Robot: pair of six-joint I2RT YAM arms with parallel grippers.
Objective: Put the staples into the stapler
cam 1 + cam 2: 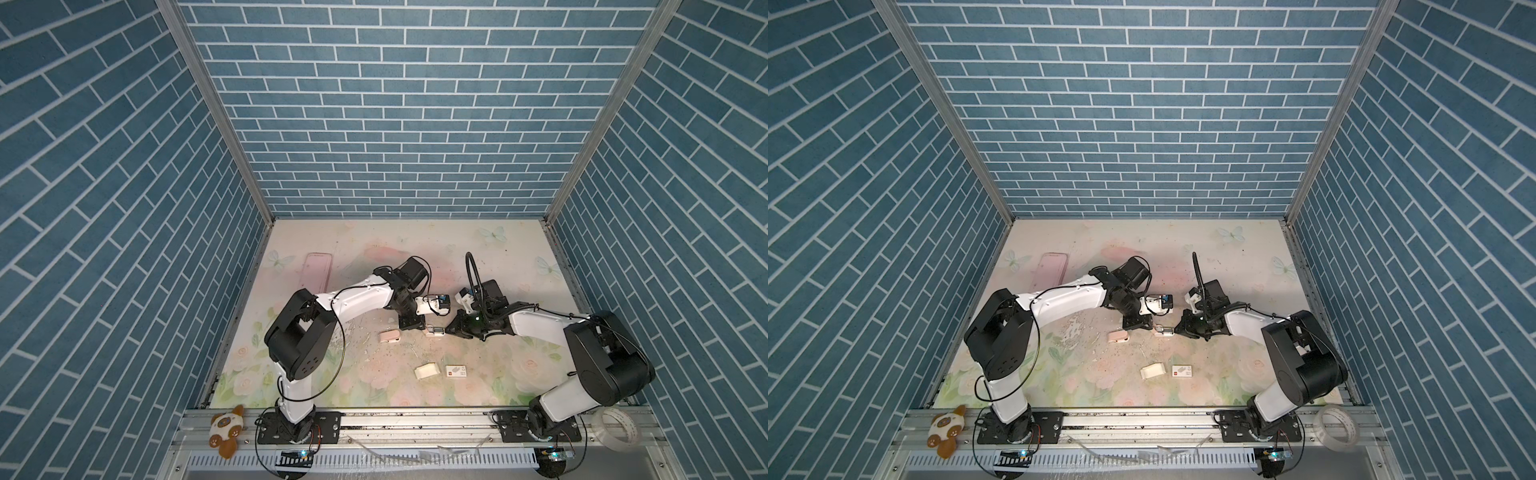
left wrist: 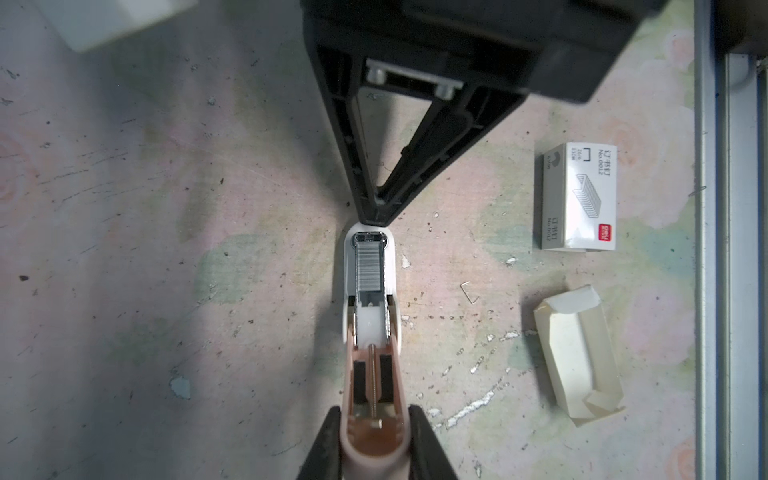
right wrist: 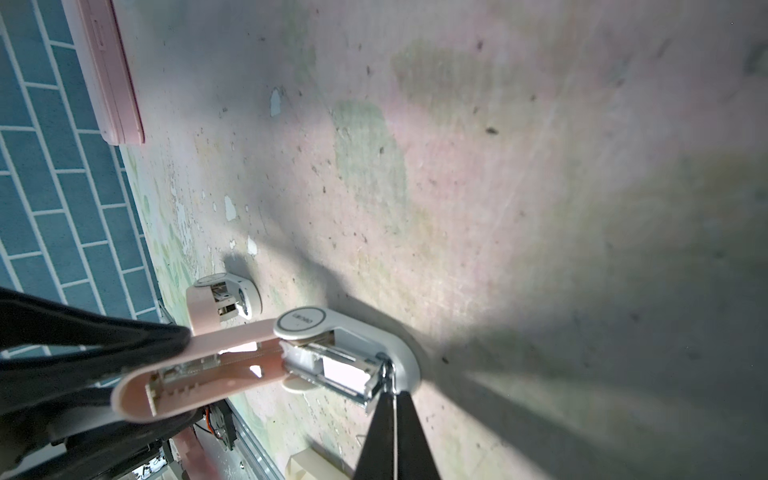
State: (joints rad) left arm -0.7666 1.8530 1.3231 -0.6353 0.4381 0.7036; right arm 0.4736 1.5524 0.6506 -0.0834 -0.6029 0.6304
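A: What does the white box (image 2: pixel 579 197) say?
B: "No.0012" — two times, beside Chinese words and a drawing of staples.
A: And the red patch (image 2: pixel 603 233) on it?
B: White letters, too tiny to read — same for the grey word on the stapler (image 3: pixel 232 337)'s round cap (image 3: pixel 306 322).

We read this as a robot lab cell: blue brick-print panels (image 1: pixel 374 104) on three sides, aluminium posts (image 1: pixel 218 112) at the corners, a worn floral desk (image 1: pixel 374 241), and two arms (image 1: pixel 357 299) bolted to a rail (image 1: pixel 415 417) along its near edge.
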